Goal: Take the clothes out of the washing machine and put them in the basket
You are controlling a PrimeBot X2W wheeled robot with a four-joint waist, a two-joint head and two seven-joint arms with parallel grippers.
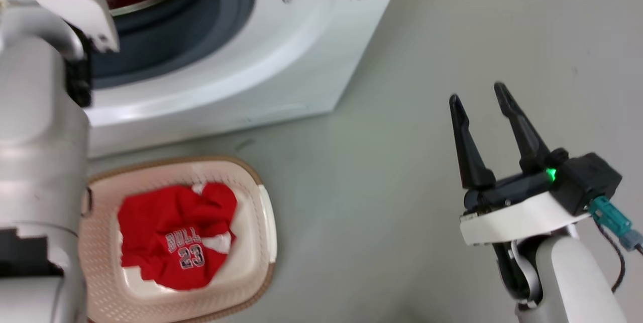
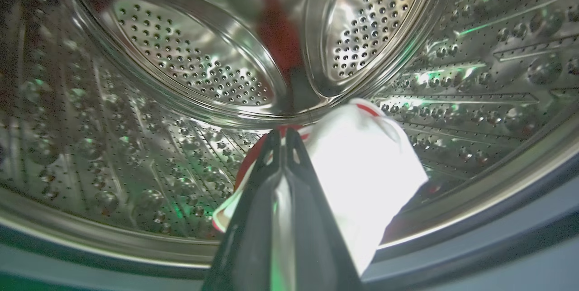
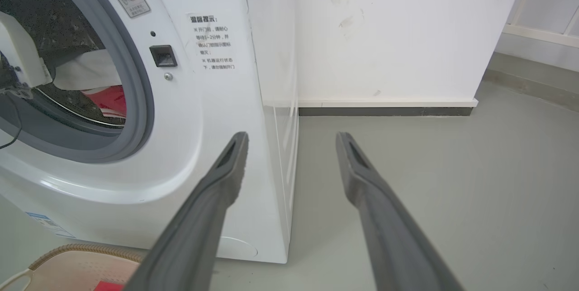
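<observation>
Inside the drum [image 2: 181, 55], left end effector [image 2: 282, 139] clamps white cloth [image 2: 362, 178]; right end effector [image 1: 477, 93] spread above floor [image 1: 377, 187].

right gripper [image 3: 292, 137] jaws apart | washing machine [image 3: 212, 146] left | clothes [image 3: 111, 101] inside | basket [image 3: 77, 249] below

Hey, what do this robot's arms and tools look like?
The right tool: two long, tapering dark fingers on a black base with a green light, mounted on a white wrist plate. A teal connector with a thin black cable hangs beside it; the forearm is pale grey. The left arm has the same pale shell, and the left tool the same dark fingers.
</observation>
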